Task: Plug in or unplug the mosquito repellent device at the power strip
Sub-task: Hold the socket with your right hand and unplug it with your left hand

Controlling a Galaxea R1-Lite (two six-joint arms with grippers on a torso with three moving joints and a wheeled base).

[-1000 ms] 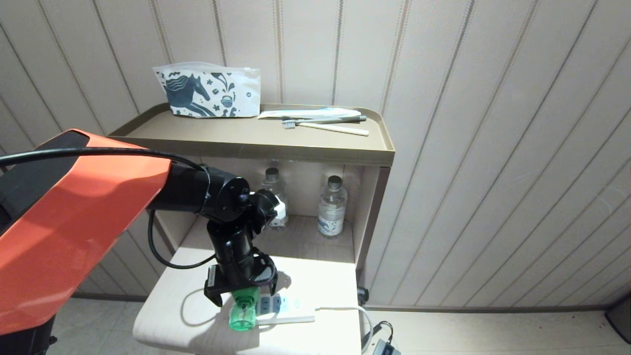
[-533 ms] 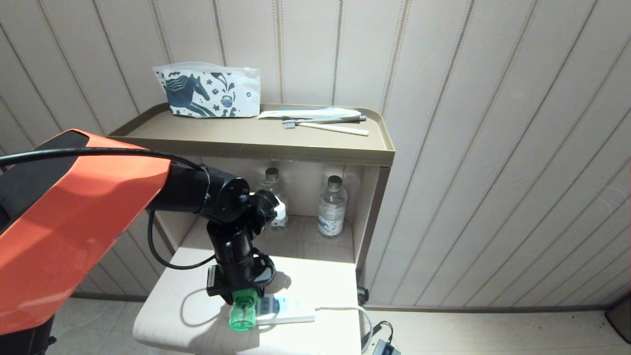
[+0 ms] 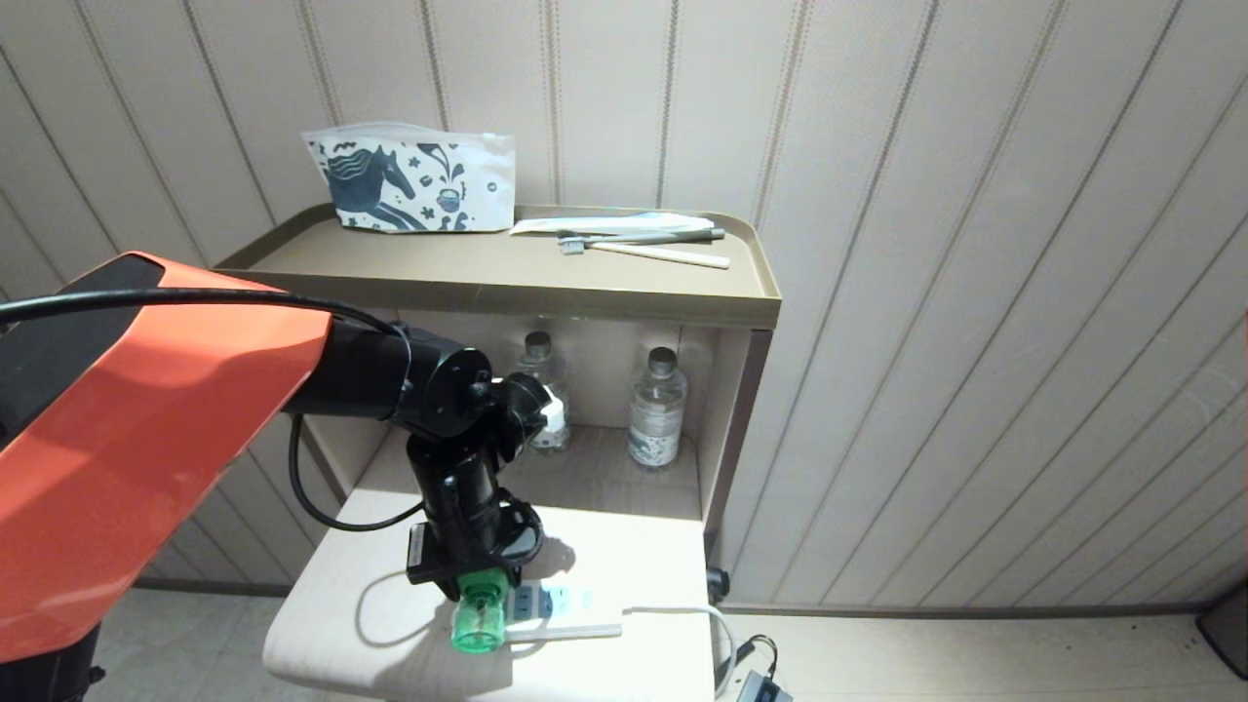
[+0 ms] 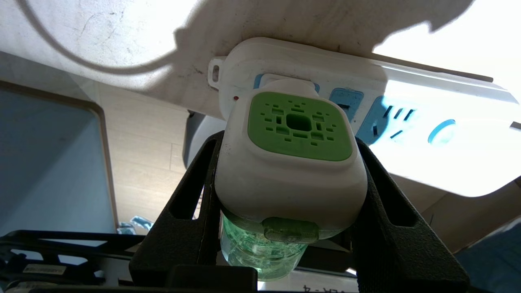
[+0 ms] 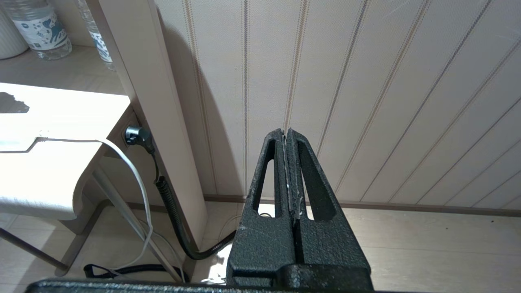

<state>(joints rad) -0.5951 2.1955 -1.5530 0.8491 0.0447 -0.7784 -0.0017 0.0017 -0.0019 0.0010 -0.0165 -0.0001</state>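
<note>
The left arm reaches out from the orange shoulder, bends at the black wrist and points down at the low table (image 3: 322,624). The left claw (image 3: 478,583) hangs just over the near end of the strip (image 3: 561,612). Its 2 black fingers (image 4: 191,203) press on both sides of the white head of the device (image 4: 291,171), so the claw is gripping the device. The fingers touch the head only, not the strip.

The device sits at the end socket of the strip, on the side away from the round button (image 4: 441,130). Its white head is against the blue socket face. Its green vent faces the wrist camera. The green bottle part (image 3: 479,624) sticks out toward the front edge of the table, lying on its side. The strip lies flat on the table, and its white cable (image 3: 682,612) runs off the right edge.

The right claw (image 5: 288,142) is off to the side, near the wall, pointing out over the floor. Its 2 fingers are pressed tight together with nothing between them.

Behind the table, 2 water bottles (image 3: 655,409) stand in the open shelf. On top of the shelf lie a horse pouch (image 3: 409,183) and a toothbrush (image 3: 634,237).
</note>
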